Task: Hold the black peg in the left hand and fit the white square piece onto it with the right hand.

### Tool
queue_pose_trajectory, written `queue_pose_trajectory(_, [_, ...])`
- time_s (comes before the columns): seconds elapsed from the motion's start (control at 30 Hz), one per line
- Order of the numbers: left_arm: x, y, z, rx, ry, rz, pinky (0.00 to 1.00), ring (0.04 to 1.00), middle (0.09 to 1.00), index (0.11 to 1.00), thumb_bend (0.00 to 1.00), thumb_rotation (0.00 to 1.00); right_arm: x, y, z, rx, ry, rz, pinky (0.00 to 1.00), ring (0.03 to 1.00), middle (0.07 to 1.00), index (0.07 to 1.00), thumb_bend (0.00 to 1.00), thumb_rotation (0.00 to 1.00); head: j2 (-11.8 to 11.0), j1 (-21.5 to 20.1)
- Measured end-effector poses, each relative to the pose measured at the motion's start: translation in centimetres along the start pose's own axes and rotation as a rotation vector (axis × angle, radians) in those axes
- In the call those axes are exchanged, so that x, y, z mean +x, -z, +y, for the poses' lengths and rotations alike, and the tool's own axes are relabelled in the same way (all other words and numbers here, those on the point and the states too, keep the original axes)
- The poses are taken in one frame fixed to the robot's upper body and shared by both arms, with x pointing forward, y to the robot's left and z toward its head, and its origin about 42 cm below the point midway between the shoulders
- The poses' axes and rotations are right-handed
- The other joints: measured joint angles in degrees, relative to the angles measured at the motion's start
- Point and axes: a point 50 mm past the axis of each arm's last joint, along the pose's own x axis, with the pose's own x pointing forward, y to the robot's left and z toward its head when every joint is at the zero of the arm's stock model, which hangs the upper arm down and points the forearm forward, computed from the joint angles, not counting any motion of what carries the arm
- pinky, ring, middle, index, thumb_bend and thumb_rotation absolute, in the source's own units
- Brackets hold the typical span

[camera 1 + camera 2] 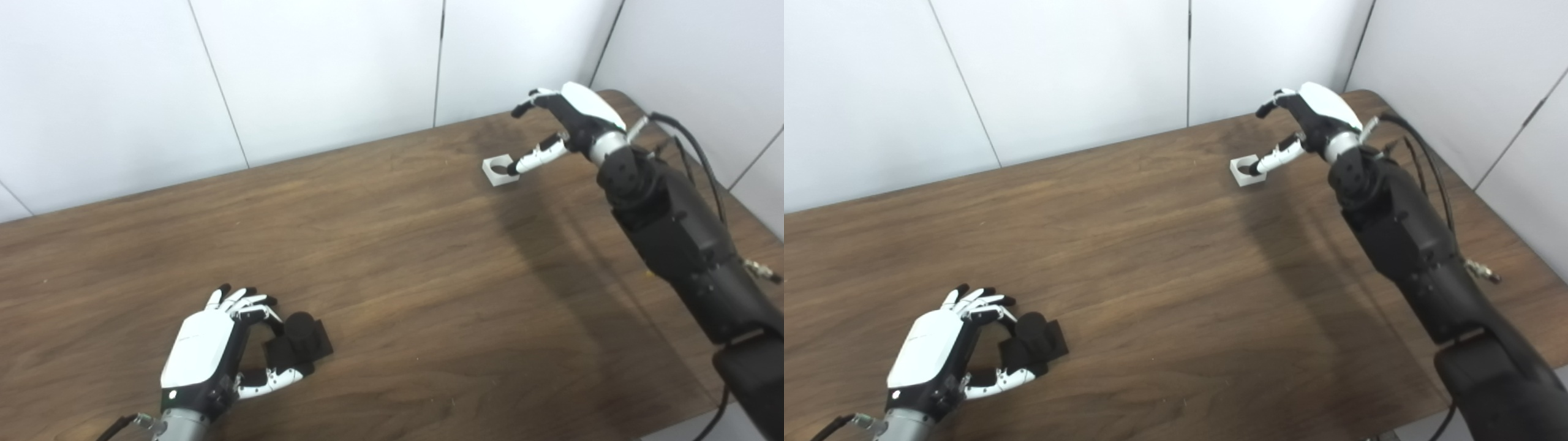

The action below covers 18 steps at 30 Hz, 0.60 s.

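Observation:
The black peg (301,344) stands on its square black base on the wooden table (392,257), near the front left. My left hand (211,349) sits just left of it, fingers curled above and thumb below the base, not closed on it. The white square piece (499,171) with a round hole lies flat at the far right. My right hand (566,125) hovers just right of it, open, its thumb tip over the piece's right edge and the fingers raised above.
White wall panels (318,73) run behind the table's far edge. The right forearm (674,226) with its cables stretches over the table's right side. Bare wood lies between the two pieces.

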Motion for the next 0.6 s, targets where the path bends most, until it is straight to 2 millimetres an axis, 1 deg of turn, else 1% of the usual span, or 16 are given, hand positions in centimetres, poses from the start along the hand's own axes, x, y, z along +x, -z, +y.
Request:
queue_pose_trajectory(0.13, [0.0,-0.1,-0.1,-0.003,0.000,0.000,1.00,0.888,0.778,0.486,0.52,0.05,1.7,0.0,0.3,-0.069,-0.069,0.032,1.00,0.969,0.922,0.708,0.88,0.17,-0.1,0.2])
queue_pose_trajectory(0.23, [0.0,-0.1,-0.1,-0.004,-0.001,0.000,1.00,0.889,0.779,0.486,0.52,0.05,2.4,-0.1,0.7,-0.104,-0.097,0.047,1.00,0.978,0.931,0.711,0.87,0.17,0.0,0.3])
queue_pose_trajectory(0.4, [-0.1,-0.1,-0.1,-0.006,-0.002,0.003,1.00,0.892,0.782,0.486,0.52,0.05,3.6,0.0,0.7,-0.131,-0.119,0.079,1.00,0.981,0.925,0.712,0.87,0.17,0.2,0.4])
queue_pose_trajectory(0.5, [-0.3,-0.2,-0.1,-0.008,-0.003,0.004,1.00,0.892,0.782,0.486,0.52,0.05,3.7,0.0,0.8,-0.140,-0.129,0.085,1.00,0.986,0.930,0.724,0.86,0.18,0.3,0.4])
queue_pose_trajectory(0.6, [-0.4,-0.1,-0.1,-0.009,-0.004,0.008,1.00,0.892,0.782,0.486,0.52,0.05,3.7,-0.2,1.4,-0.171,-0.154,0.087,1.00,0.988,0.934,0.732,0.85,0.18,0.4,0.4])
